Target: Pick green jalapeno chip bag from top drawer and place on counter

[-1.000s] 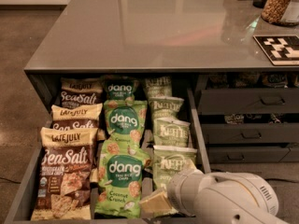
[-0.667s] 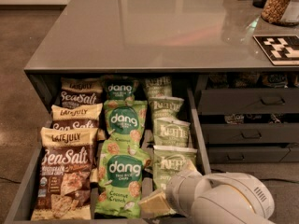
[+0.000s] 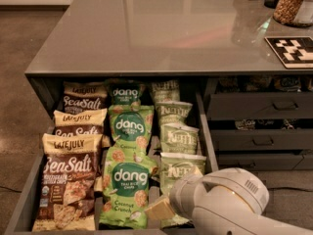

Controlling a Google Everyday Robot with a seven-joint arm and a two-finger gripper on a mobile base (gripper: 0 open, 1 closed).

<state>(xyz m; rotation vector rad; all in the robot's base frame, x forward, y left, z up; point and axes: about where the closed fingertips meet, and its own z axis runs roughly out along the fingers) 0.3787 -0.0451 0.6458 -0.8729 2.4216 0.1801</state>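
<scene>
The top drawer (image 3: 203, 131) stands pulled out under the counter (image 3: 161, 28). The pale olive-green Kettle jalapeno chip bags lie in its right column; the nearest one (image 3: 180, 168) is at the front, with others behind it (image 3: 179, 138). My white arm comes in from the lower right. Its gripper (image 3: 159, 210) is low over the front of the drawer, at the lower edge of the nearest Kettle bag, which the arm partly covers. It is open and holds nothing.
Bright green dang bags (image 3: 129, 179) fill the middle column and brown Late July Sea Salt bags (image 3: 68, 173) the left. Narrow handled drawers (image 3: 259, 106) stand to the right. A black-and-white marker tile (image 3: 292, 50) and a jar (image 3: 291, 4) sit on the counter's far right.
My arm has shifted slightly to the left over the front right of the drawer. The bags have not moved.
</scene>
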